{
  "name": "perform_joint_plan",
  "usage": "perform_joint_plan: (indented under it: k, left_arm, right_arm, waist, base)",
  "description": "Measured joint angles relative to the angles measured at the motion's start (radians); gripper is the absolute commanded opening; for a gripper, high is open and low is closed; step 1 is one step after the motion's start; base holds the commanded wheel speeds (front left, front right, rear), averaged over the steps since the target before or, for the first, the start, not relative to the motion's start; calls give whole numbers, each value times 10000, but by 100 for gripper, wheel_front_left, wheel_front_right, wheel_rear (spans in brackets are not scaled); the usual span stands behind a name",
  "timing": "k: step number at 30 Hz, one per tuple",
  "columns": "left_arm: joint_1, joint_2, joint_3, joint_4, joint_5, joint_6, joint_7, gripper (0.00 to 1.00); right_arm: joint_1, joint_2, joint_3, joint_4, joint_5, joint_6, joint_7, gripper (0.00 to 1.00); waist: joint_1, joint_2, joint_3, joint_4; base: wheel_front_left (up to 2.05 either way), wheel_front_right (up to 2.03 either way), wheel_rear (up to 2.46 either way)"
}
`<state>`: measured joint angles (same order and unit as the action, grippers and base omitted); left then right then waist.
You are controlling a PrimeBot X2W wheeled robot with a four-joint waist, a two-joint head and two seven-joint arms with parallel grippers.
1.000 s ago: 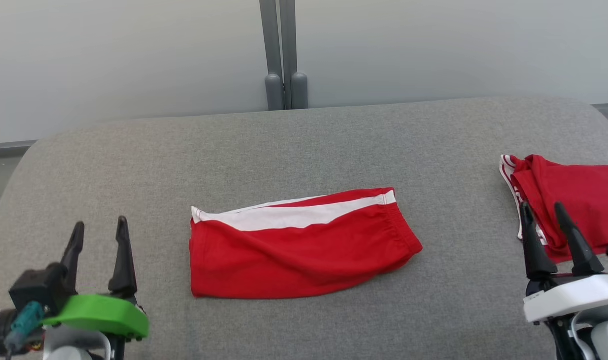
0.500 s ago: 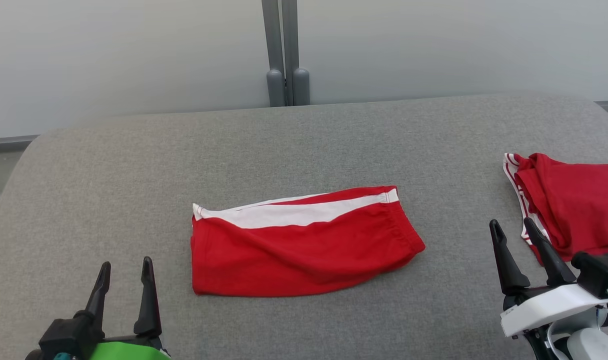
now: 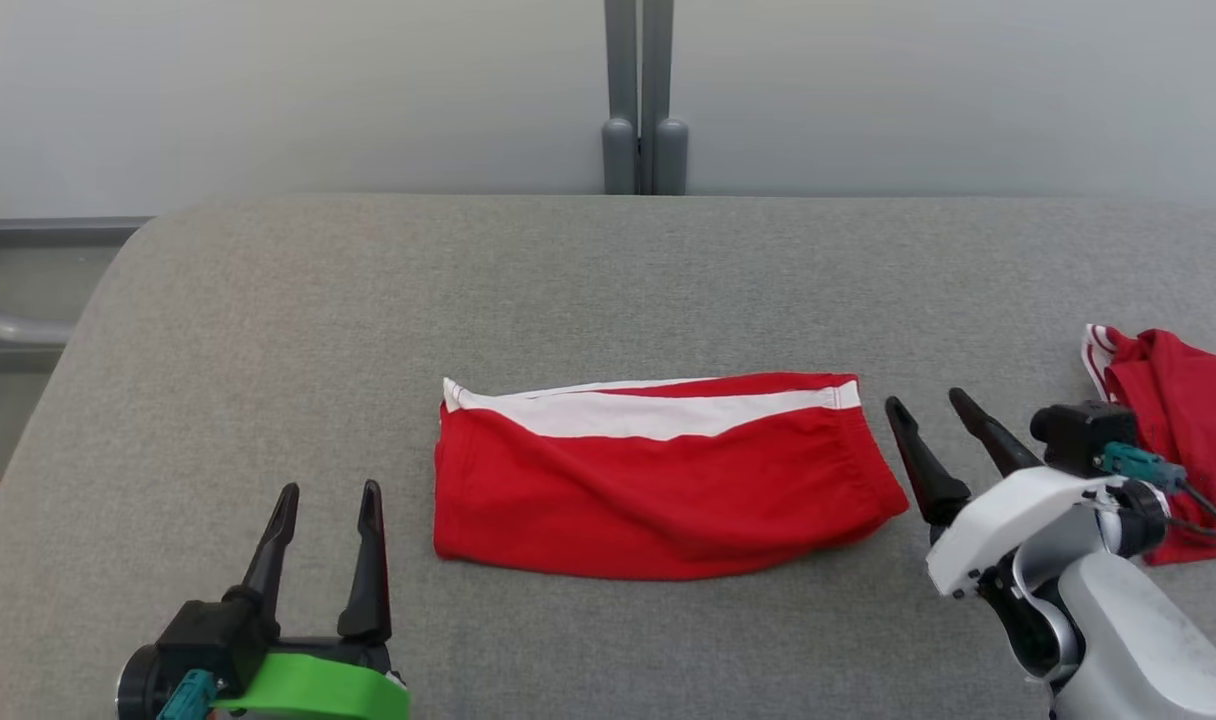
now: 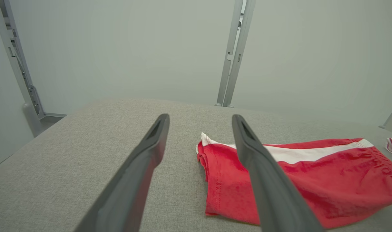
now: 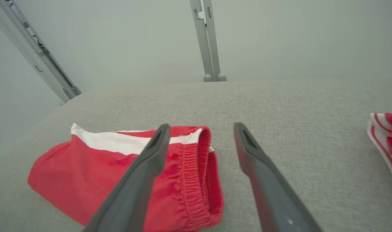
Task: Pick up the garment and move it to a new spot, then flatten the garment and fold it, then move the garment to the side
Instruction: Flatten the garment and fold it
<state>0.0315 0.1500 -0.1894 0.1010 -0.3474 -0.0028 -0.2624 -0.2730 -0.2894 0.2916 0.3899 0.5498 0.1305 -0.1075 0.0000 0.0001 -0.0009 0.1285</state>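
The garment [image 3: 658, 480] is a pair of red shorts with a white side stripe, lying folded in the middle of the grey padded surface. My left gripper [image 3: 330, 490] stands open near the front left, a short way left of the garment's hem end [image 4: 215, 180]. My right gripper [image 3: 930, 402] is open too, just right of the elastic waistband end [image 5: 196, 180], with nothing between its fingers. In the left wrist view the gripper [image 4: 199, 117] points past the hem corner. The right wrist view has the gripper [image 5: 200, 126] over the waistband edge.
A second red garment with white stripes [image 3: 1183, 430] lies at the right edge of the surface; its edge [image 5: 384, 135] shows in the right wrist view. A grey post [image 3: 640, 100] stands against the pale wall behind. The grey surface [image 3: 268, 330] rounds off at its back left.
The head camera has shifted, so the scene sits further right. My right gripper has swung left from the second garment to the waistband end. My left gripper has come nearer the hem end.
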Motion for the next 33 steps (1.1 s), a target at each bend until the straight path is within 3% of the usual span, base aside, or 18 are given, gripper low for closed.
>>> perform_joint_plan:
  k: [13, 26, 31, 32, 33]
  left_arm:
    - [-250, -516, 219, 403, 499, -481, 0, 100]
    - [-650, -721, 313, 675, 773, -731, 0, 100]
    - [-689, -744, 359, 790, 842, -784, 0, 100]
    - [-690, -750, 376, 826, 842, -809, 0, 100]
    - [-691, -752, 387, 855, 846, -815, 0, 100]
  right_arm:
    - [-1341, -393, 857, 2842, 1145, 2, 1035, 100]
    - [-1769, -516, 1223, 4009, 3106, 8, 1615, 100]
    - [-1905, -583, 1613, 3806, 3927, -2, 2163, 100]
    - [-1910, -581, 1707, 3749, 4117, -2, 2224, 86]
    - [-1922, -573, 1747, 3747, 4276, -2, 2230, 47]
  waist:
    - [0, 0, 503, 1102]
    - [0, 0, 1133, 1639]
    - [0, 0, 1213, 1757]
    - [0, 0, 1198, 1759]
    - [0, 0, 1178, 1757]
  base:
    - [0, 0, 0]
    - [0, 0, 0]
    - [0, 0, 0]
    - [0, 0, 0]
    - [0, 0, 0]
